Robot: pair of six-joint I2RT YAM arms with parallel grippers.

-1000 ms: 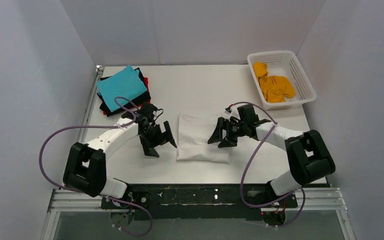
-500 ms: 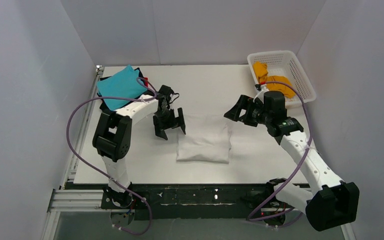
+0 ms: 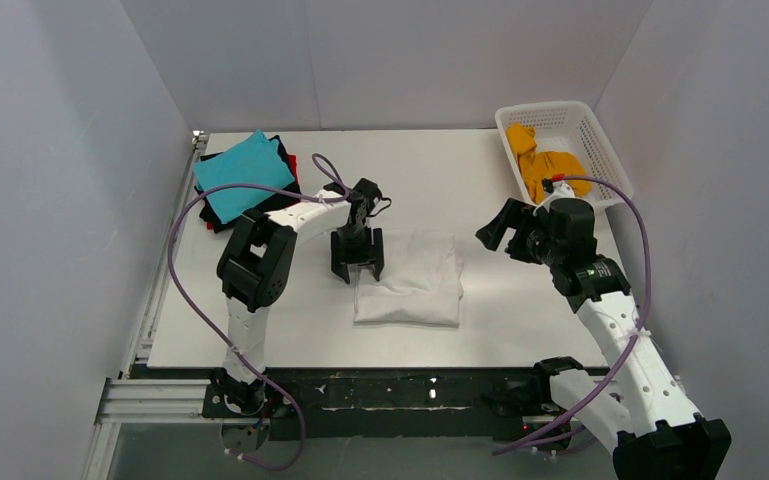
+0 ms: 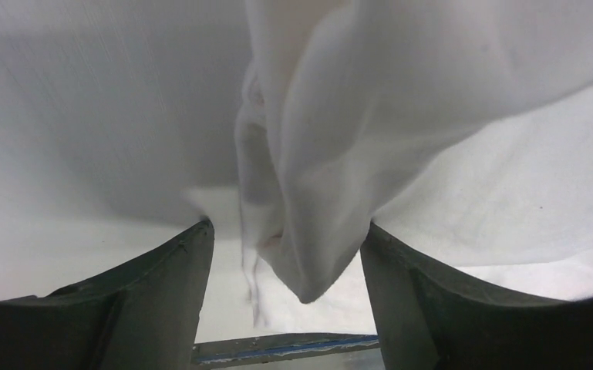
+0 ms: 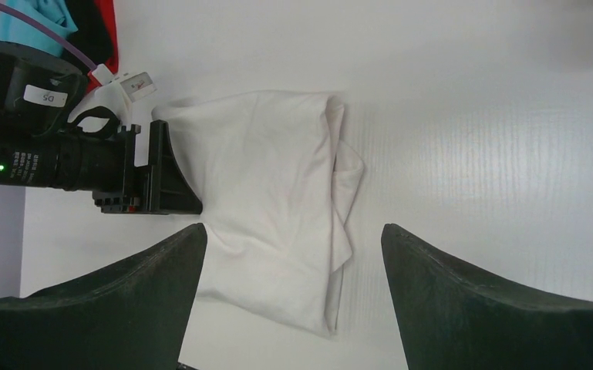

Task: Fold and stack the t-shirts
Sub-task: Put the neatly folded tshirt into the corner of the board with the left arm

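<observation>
A folded white t-shirt [image 3: 410,280] lies mid-table. My left gripper [image 3: 357,268] is at its far left corner. In the left wrist view [image 4: 287,239] the jaws stand apart with a hanging fold of the white t-shirt [image 4: 401,116] between them, and gaps show beside the cloth. My right gripper [image 3: 501,232] hovers open above the table to the shirt's right. Its wrist view [image 5: 293,231] looks down on the white t-shirt [image 5: 270,177] with nothing between the fingers. A teal t-shirt [image 3: 243,173] tops a stack with black [image 3: 222,215] and red [image 3: 291,160] ones at the far left.
A white lattice basket [image 3: 605,160] at the far right corner holds a crumpled orange t-shirt [image 3: 550,172]. White walls close in the table on three sides. Purple cables loop from both arms; the left arm's body [image 5: 46,162] lies beside the shirt.
My left gripper has moved right from beside the stack to the white shirt's far left corner, and its jaws have narrowed. My right gripper has drawn back to the right and risen.
</observation>
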